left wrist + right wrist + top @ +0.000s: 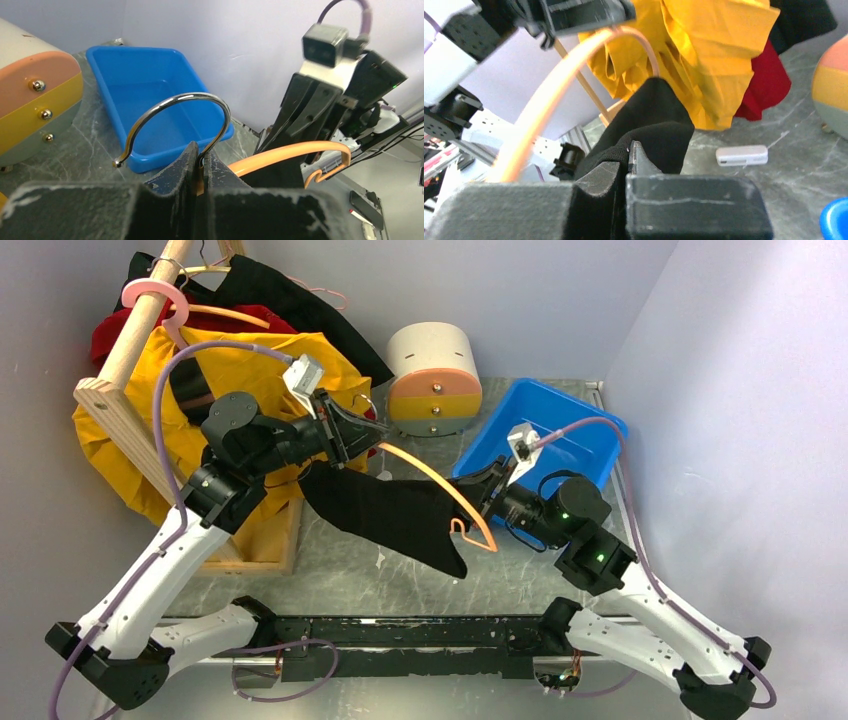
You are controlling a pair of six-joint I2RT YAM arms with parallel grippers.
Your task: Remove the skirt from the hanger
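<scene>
The skirt [385, 515] is plain matte black. It hangs at the centre of the top view as a slanted, roughly triangular sheet, narrower at the left and widest at the right, with a corner at the lower right above the grey counter [340, 570]. Whether that corner touches the counter cannot be told. The skirt hangs from an orange hanger [440, 480], whose bare curved arm runs down to the right and ends in a small notch. The left fingers [180, 170] are pressed together on the hanger's neck, just under its silver hook [180, 100]. In the right wrist view the right fingers [606, 175] are clamped on the thin cloth of the skirt, and soft folds rise beyond them. A blue bin [545, 435] sits at the right, and yellow cloth [250, 370] fills the upper left.
</scene>
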